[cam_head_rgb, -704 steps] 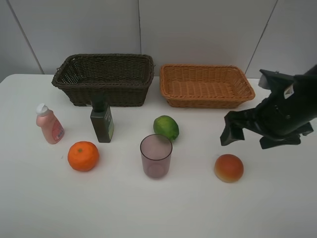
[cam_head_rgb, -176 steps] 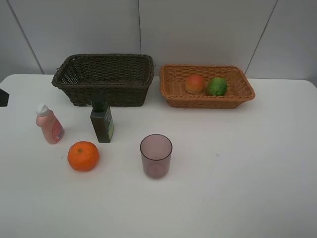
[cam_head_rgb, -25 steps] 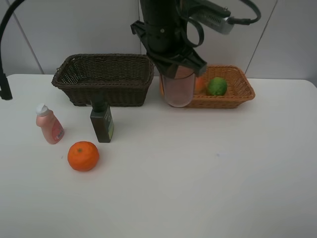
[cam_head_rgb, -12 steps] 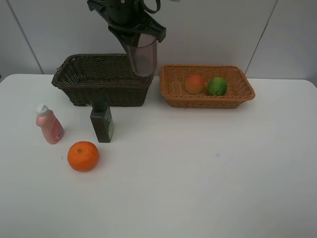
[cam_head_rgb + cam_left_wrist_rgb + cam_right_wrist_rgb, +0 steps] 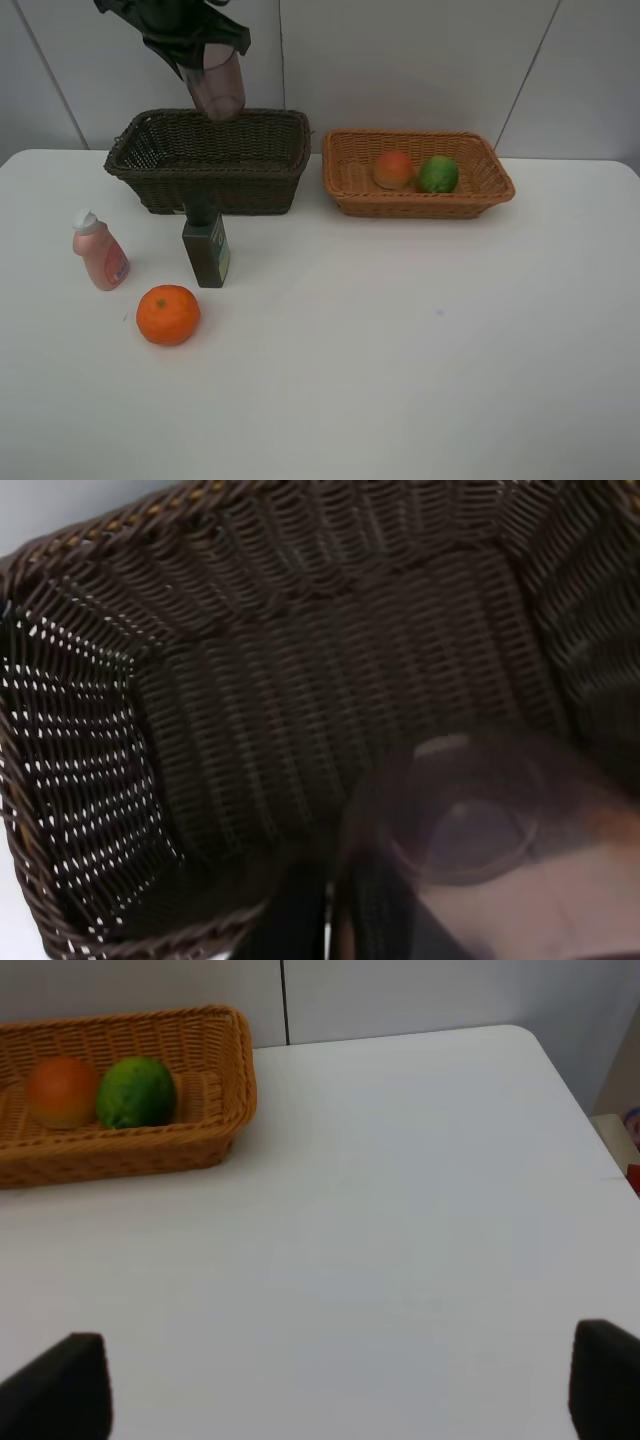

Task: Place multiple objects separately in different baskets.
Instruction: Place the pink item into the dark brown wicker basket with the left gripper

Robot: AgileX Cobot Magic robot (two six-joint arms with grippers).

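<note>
Two fruits, peach (image 5: 393, 169) and lime (image 5: 437, 174), lie in the light basket (image 5: 345, 195) at far right, and your left gripper (image 5: 200, 50), clenched on the cup (image 5: 219, 88), has swung it left to hang above the dark basket (image 5: 215, 185), ready for release; your right gripper (image 5: 340, 1385) stands spread wide, empty.

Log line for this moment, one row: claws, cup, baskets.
left claw: shut on cup, above dark basket | right claw: open, empty | tan basket: peach, lime | table: orange, pink bottle, green bottle
</note>
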